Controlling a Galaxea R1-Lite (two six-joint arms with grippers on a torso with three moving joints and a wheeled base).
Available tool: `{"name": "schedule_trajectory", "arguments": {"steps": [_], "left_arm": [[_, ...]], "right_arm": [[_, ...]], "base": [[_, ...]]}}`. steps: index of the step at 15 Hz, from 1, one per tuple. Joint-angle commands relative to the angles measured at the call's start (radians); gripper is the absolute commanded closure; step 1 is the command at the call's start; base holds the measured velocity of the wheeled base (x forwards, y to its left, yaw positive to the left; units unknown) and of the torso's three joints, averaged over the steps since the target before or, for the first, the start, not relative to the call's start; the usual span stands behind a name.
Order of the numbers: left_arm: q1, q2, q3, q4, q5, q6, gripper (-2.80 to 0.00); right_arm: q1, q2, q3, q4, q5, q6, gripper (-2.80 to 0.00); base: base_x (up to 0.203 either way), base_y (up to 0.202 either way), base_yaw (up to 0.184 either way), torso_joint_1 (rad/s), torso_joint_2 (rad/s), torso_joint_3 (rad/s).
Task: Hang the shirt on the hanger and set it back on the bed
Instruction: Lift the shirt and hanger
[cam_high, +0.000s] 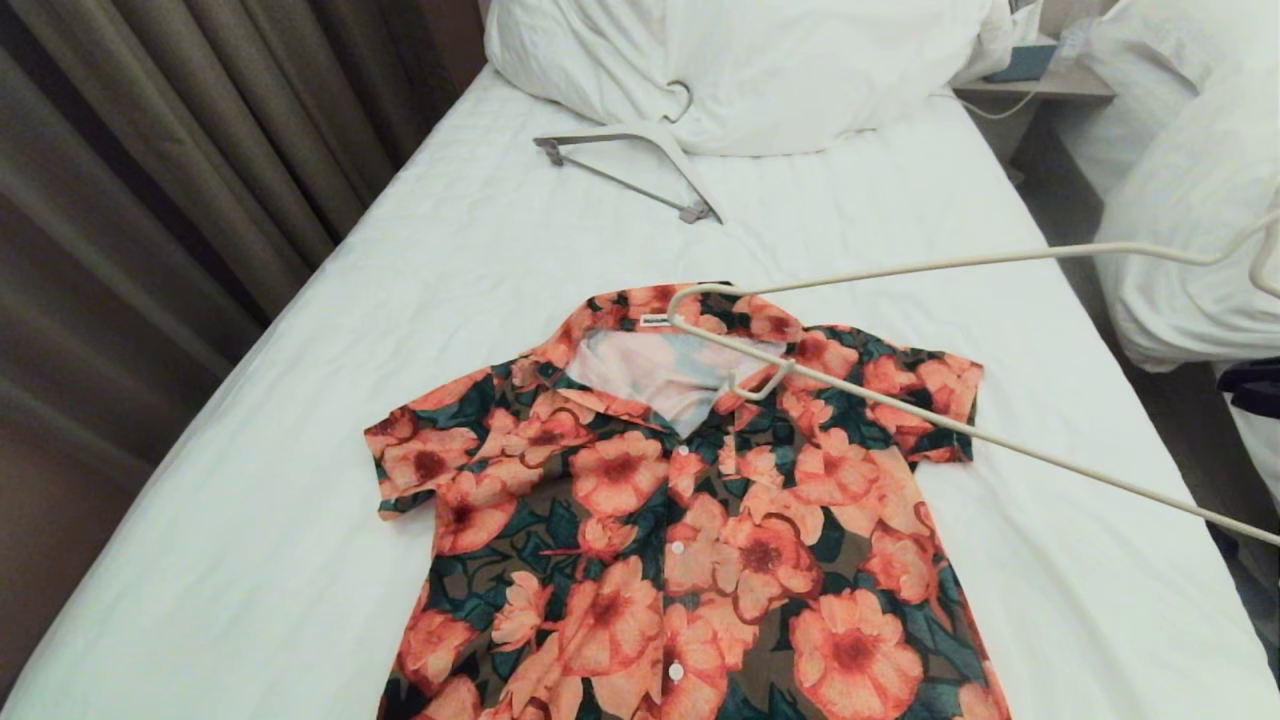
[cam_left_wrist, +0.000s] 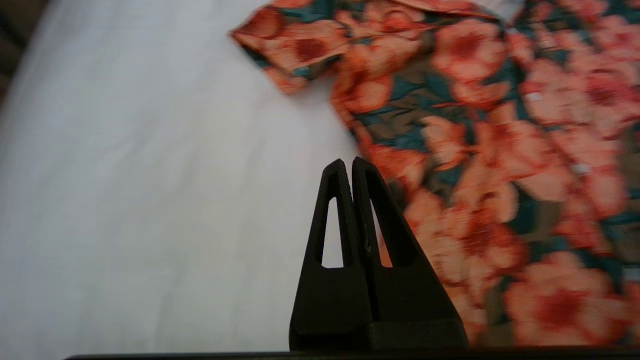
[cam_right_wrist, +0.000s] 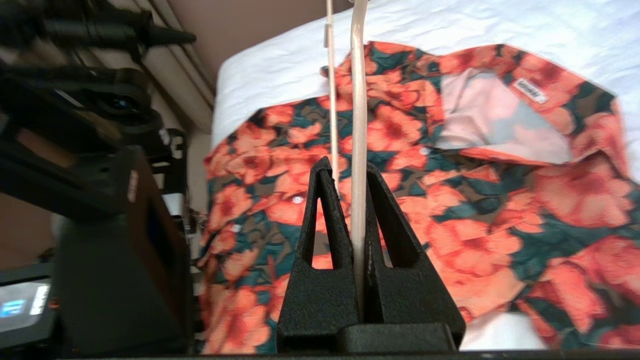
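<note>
Item: the shirt (cam_high: 690, 520), floral, short-sleeved, lay flat and face up on the bed (cam_high: 420, 300), buttoned down the front, collar toward twelve o'clock and hem toward six in the head view, so its long axis ran with the length of the mattress. Item: the hanger (cam_high: 900, 270), thin and cream-white, was held in the air above the shirt; its long axis ran from about four o'clock, off the right edge of the head view, in toward the centre, and its rounded shoulder end hung over the open collar, with a small notch-hook just above the right side of the neck opening. Item: the right gripper (cam_right_wrist: 348, 172), outside the head view, was clamped on one bar of the hanger, as its wrist view showed. Item: the left gripper (cam_left_wrist: 348, 162), fingers pressed together and holding nothing, hovered above the sheet just beside the shirt's left flank, below the left sleeve. Judgement: the hanger end stood over the collar but not inside it; the coming move likely called for feeding that end into the neck opening toward the left shoulder, with the left gripper nearer to lift the cloth. Also present: a thicker grey hanger (cam_high: 640, 165) near the pillow (cam_high: 780, 70) at twelve o'clock.
</note>
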Motion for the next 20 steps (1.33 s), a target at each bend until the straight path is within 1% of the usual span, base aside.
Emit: {"name": "schedule_trajectory", "arguments": {"steps": [1, 3, 4, 7, 9, 10, 12, 15, 16, 18, 20], "left_arm": [[-0.003, 0.31, -0.062, -0.055, -0.096, -0.042, 0.0], [-0.027, 0.572, -0.092, -0.177, -0.179, -0.1, 0.0], [-0.05, 0.705, -0.106, -0.256, -0.204, -0.134, 0.0], [-0.103, 1.107, -0.165, -0.546, -0.268, -0.225, 0.0], [-0.129, 1.337, -0.252, -0.694, -0.32, -0.301, 0.0], [-0.142, 1.432, -0.313, -0.744, -0.346, -0.335, 0.0], [-0.159, 1.576, -0.479, -0.812, -0.385, -0.387, 0.0], [-0.17, 1.701, -0.64, -0.844, -0.404, -0.416, 0.0], [-0.17, 1.741, -0.686, -0.846, -0.402, -0.418, -2.8], [-0.167, 1.797, -0.759, -0.836, -0.391, -0.419, -2.8], [-0.144, 1.824, -0.818, -0.816, -0.388, -0.419, -2.8]], "right_arm": [[-0.006, 0.018, -0.005, -0.017, 0.007, -0.004, 0.0], [-0.026, 0.037, -0.024, -0.048, 0.007, 0.014, 0.0], [-0.039, 0.048, -0.036, -0.05, 0.007, 0.02, 0.0], [-0.073, 0.065, -0.049, -0.054, 0.008, 0.026, 0.0], [-0.089, 0.084, -0.05, -0.079, 0.008, 0.026, 0.0], [-0.094, 0.098, -0.05, -0.086, 0.008, 0.026, 0.0], [-0.099, 0.128, -0.05, -0.109, 0.007, 0.026, 0.0], [-0.099, 0.178, -0.05, -0.145, 0.007, 0.027, 0.0], [-0.096, 0.193, -0.05, -0.165, 0.007, 0.03, 0.0], [-0.095, 0.205, -0.052, -0.179, 0.007, 0.031, 0.0], [-0.096, 0.212, -0.052, -0.193, 0.005, 0.031, 0.0]], "base": [[0.0, 0.0, 0.0, 0.0, 0.0, 0.0], [0.0, 0.0, 0.0, 0.0, 0.0, 0.0], [0.0, 0.0, 0.0, 0.0, 0.0, 0.0], [0.0, 0.0, 0.0, 0.0, 0.0, 0.0], [0.0, 0.0, 0.0, 0.0, 0.0, 0.0], [0.0, 0.0, 0.0, 0.0, 0.0, 0.0], [0.0, 0.0, 0.0, 0.0, 0.0, 0.0], [0.0, 0.0, 0.0, 0.0, 0.0, 0.0], [0.0, 0.0, 0.0, 0.0, 0.0, 0.0], [0.0, 0.0, 0.0, 0.0, 0.0, 0.0], [0.0, 0.0, 0.0, 0.0, 0.0, 0.0]]}}
